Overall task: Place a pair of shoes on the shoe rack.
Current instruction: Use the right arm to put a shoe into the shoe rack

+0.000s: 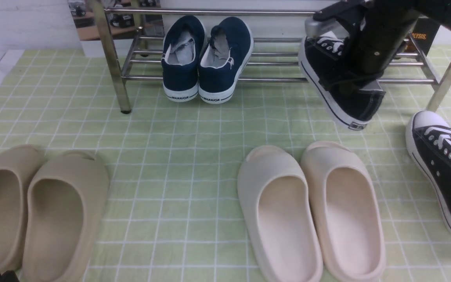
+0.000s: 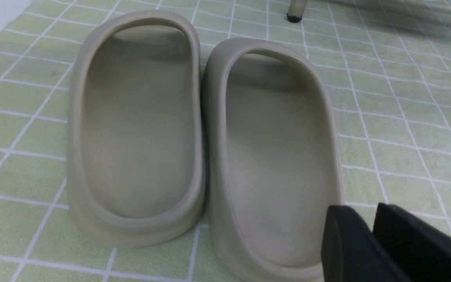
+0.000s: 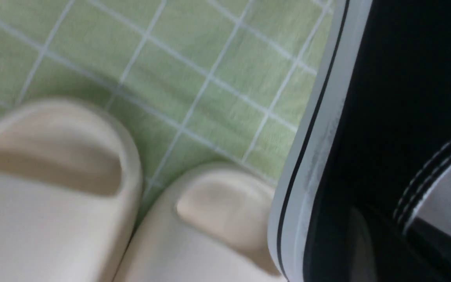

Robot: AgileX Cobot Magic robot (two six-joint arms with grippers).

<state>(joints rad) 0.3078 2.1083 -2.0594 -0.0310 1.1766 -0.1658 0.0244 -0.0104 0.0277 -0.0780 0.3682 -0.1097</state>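
One black sneaker [image 1: 324, 67] of the pair of shoes hangs in the air at the right end of the shoe rack [image 1: 272, 80]. Its white toe points at the rack's bars and its heel tilts down toward me. My right gripper [image 1: 360, 83] is shut on its collar. The right wrist view shows its black side and striped sole [image 3: 311, 129] from very close. The other black sneaker [image 1: 442, 172] lies on the green cloth at the far right. My left gripper [image 2: 370, 225] hovers low over the heel of a beige slide [image 2: 276, 156], its black fingers slightly apart and empty.
Navy slip-on sneakers [image 1: 206, 58] stand on the rack's lower bars, left of centre. Two beige slides [image 1: 33, 211] lie at the front left and two cream slides [image 1: 311, 207] at the front centre. A chrome rack leg [image 1: 110, 58] stands at the left.
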